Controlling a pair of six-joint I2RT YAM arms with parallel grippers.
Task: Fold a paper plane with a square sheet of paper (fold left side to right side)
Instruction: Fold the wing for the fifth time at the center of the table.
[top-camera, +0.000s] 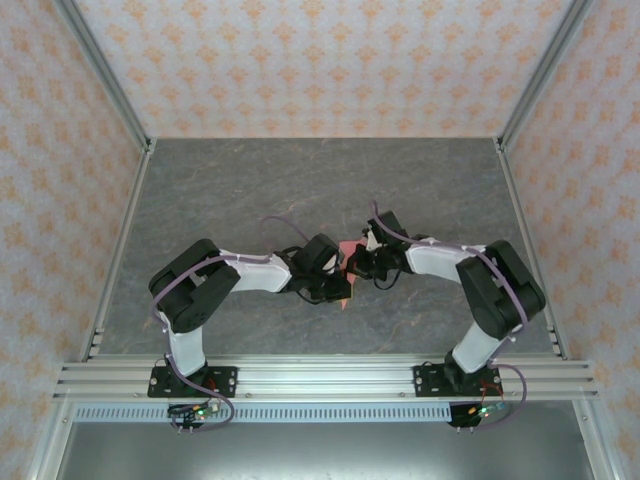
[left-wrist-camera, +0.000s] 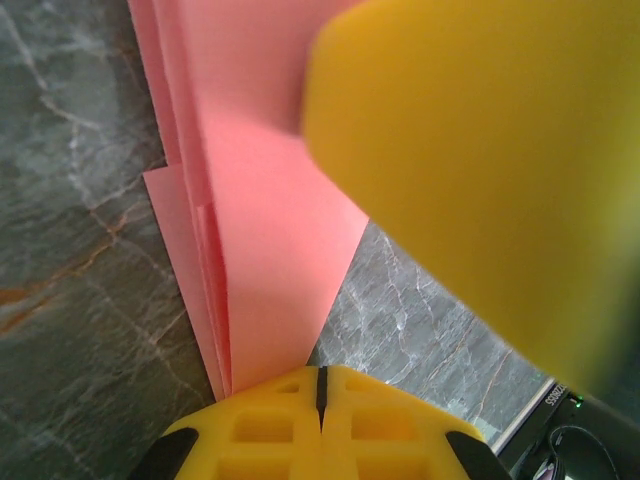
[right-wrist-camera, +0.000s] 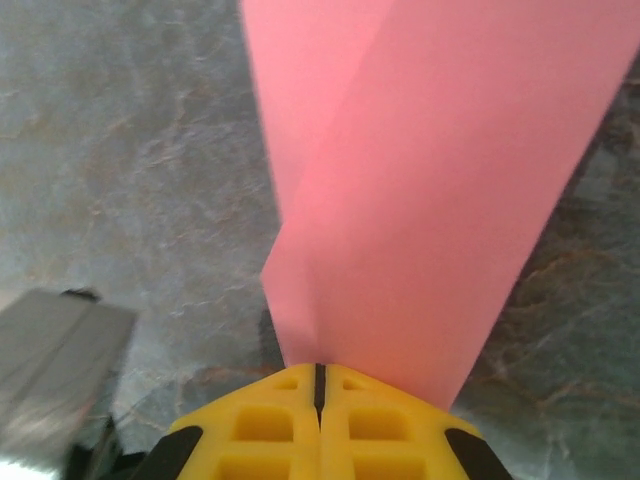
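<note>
The salmon-pink paper (top-camera: 347, 249) lies folded into a narrow, layered strip on the grey table between my two grippers. In the left wrist view the paper (left-wrist-camera: 260, 200) narrows toward my left gripper (left-wrist-camera: 320, 388), which is shut, and its pointed end runs under the fingertips. A blurred yellow finger (left-wrist-camera: 480, 150) of the right gripper hangs close over the paper. In the right wrist view the paper (right-wrist-camera: 420, 180) stretches away from my right gripper (right-wrist-camera: 319, 378), also shut, with its near end beneath the tips. From above, the left gripper (top-camera: 338, 288) and right gripper (top-camera: 353, 264) meet over the paper.
The grey marble-patterned table (top-camera: 250, 190) is walled by patterned panels on three sides. An aluminium rail (top-camera: 320, 378) carrying both arm bases runs along the near edge. A blurred grey part (right-wrist-camera: 60, 350) sits at the lower left of the right wrist view.
</note>
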